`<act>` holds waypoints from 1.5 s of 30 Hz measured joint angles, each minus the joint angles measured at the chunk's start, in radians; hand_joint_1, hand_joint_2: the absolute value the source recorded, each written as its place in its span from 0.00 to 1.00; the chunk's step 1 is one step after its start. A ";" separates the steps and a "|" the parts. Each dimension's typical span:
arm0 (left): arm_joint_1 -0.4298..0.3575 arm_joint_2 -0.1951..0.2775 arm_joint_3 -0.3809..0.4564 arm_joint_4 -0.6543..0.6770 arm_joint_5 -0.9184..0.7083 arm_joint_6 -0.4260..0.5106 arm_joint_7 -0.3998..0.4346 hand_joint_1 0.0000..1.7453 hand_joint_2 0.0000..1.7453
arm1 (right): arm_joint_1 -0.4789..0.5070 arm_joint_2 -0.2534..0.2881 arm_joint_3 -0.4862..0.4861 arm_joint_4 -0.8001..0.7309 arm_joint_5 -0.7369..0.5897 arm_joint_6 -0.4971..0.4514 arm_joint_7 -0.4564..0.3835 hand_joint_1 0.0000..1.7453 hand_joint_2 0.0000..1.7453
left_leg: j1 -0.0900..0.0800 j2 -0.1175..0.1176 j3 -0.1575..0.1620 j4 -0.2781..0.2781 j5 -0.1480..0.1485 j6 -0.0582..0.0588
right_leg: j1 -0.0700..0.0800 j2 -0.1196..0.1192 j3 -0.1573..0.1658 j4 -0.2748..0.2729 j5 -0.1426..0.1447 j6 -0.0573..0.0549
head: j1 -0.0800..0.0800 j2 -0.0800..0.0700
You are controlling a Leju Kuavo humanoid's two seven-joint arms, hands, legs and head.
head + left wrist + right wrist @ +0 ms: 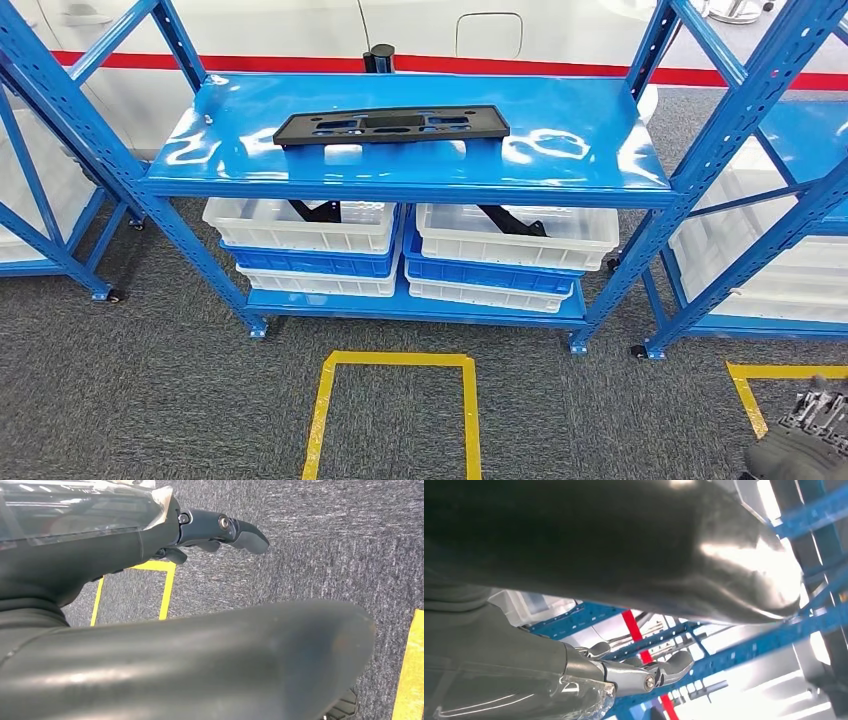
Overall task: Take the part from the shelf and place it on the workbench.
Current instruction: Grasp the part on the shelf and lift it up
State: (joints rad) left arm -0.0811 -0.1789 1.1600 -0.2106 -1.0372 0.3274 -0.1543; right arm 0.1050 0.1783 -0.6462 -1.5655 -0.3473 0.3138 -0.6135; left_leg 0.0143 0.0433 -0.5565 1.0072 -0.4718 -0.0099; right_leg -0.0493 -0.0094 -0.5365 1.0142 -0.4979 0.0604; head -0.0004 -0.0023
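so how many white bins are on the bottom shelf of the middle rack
4, in two stacks of two: top left white bin, one beneath it, top right bin, one beneath it. Blue bins sit between them. More may hide behind.

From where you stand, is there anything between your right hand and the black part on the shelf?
Nothing visible does. The black part lies alone on the top shelf, its front edge free. The right hand is low, over carpet.
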 joint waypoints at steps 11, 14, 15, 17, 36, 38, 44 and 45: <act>-0.001 -0.001 0.003 0.000 0.005 -0.003 -0.003 0.00 0.00 | 0.068 0.001 0.193 -0.166 0.282 -0.201 -0.019 0.00 1.00 | 0.000 0.000 0.000 0.000 0.000 0.000 | 0.000 0.000 0.000 0.000 0.000 0.000 | 0.000 0.000; -0.001 -0.002 0.005 0.000 0.010 -0.006 -0.005 0.00 0.00 | 0.083 0.000 0.251 -0.206 0.361 -0.260 -0.020 0.00 1.00 | 0.000 0.000 0.000 0.000 0.000 0.000 | 0.000 0.000 0.000 0.000 0.000 0.000 | 0.000 0.000; -0.001 -0.002 0.006 0.000 0.011 -0.009 -0.006 0.00 0.00 | 0.088 -0.001 0.269 -0.218 0.386 -0.280 -0.020 0.00 1.00 | 0.000 0.000 0.000 0.000 0.000 0.000 | 0.000 0.000 0.000 0.000 0.000 0.000 | 0.000 0.000; -0.002 -0.002 0.009 0.000 0.013 -0.013 -0.007 0.00 0.00 | 0.097 -0.004 0.303 -0.240 0.440 -0.321 -0.020 0.00 1.00 | 0.000 0.000 0.000 0.000 0.000 0.000 | 0.000 0.000 0.000 0.000 0.000 0.000 | 0.000 0.000; -0.005 -0.011 0.060 0.000 0.056 -0.028 -0.008 0.00 0.00 | 0.134 -0.036 0.553 -0.347 0.954 -0.743 0.041 0.00 1.00 | -0.004 0.000 -0.003 0.001 -0.002 0.007 | -0.013 -0.002 0.005 -0.013 0.007 0.014 | -0.003 0.000; -0.008 -0.013 0.065 0.001 0.060 -0.032 -0.001 0.00 0.00 | 0.130 -0.046 0.577 -0.349 1.003 -0.785 0.064 0.00 1.00 | -0.001 0.002 0.020 -0.041 0.014 0.029 | -0.010 -0.002 0.008 -0.016 0.007 0.019 | -0.006 0.000; -0.010 -0.021 0.075 0.004 0.066 -0.040 0.018 0.00 0.00 | 0.123 -0.077 0.615 -0.349 1.074 -0.854 0.112 0.00 1.00 | 0.013 0.005 0.044 -0.082 0.031 0.038 | -0.004 0.004 -0.116 0.209 -0.070 0.012 | -0.001 0.000; -0.009 -0.022 0.076 0.005 0.066 -0.041 0.019 0.00 0.00 | 0.122 -0.081 0.618 -0.349 1.075 -0.856 0.114 0.00 1.00 | 0.019 0.004 0.045 -0.075 0.025 0.028 | -0.008 0.003 -0.100 0.167 -0.044 0.028 | -0.001 0.000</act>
State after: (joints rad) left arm -0.0904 -0.2010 1.2362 -0.2059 -0.9708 0.2868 -0.1353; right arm 0.2274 0.0969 -0.0281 -1.9146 0.7275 -0.5421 -0.4997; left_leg 0.0334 0.0473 -0.5112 0.9324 -0.4470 0.0180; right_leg -0.0571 -0.0067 -0.6361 1.1817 -0.5419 0.0887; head -0.0012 -0.0023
